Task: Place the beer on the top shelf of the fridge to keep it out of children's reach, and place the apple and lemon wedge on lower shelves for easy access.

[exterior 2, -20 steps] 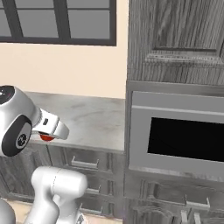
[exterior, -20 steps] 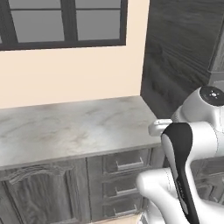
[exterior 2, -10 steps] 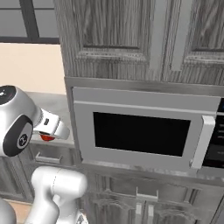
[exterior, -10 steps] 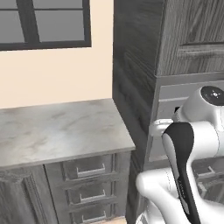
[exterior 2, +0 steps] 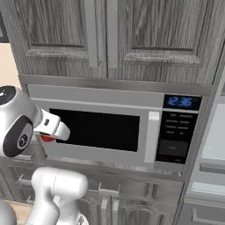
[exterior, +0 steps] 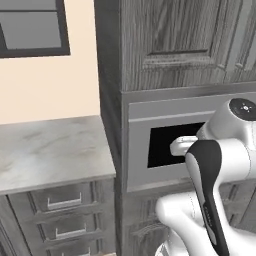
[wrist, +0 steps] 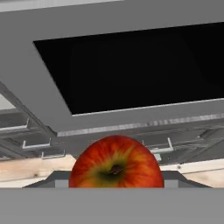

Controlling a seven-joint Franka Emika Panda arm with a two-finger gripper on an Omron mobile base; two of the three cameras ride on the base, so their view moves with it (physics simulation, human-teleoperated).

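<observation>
Your gripper (wrist: 116,186) is clamped on the apple (wrist: 115,162), which sits at the bottom centre of the hand view, red with a yellow-green patch around its stem hollow, turned toward the camera. The finger tips show on either side of the fruit, where they touch it. In the right base view a small red patch of the apple (exterior 2: 46,138) peeks out under the white wrist, just in front of the lower left corner of the microwave (exterior 2: 110,127). Directly ahead of the gripper is the microwave's dark door window (wrist: 131,65), framed in grey, well beyond the apple. Below the gripper in the hand view lie dark wood drawers with pale handles (wrist: 36,144) and a strip of light wooden floor (wrist: 30,168). To the gripper's right, in the right base view, stands the microwave's control panel with its blue clock display (exterior 2: 181,102), and further right the pale edge of the fridge (exterior 2: 215,145) shows at the frame's border. To the gripper's left, in the left base view, you see the marbled grey surface (exterior: 50,150) over a stack of drawers (exterior: 62,217), with a cream wall and a dark-framed window (exterior: 32,27) above it. Grey wood cabinet doors (exterior 2: 110,39) rise above the microwave.
</observation>
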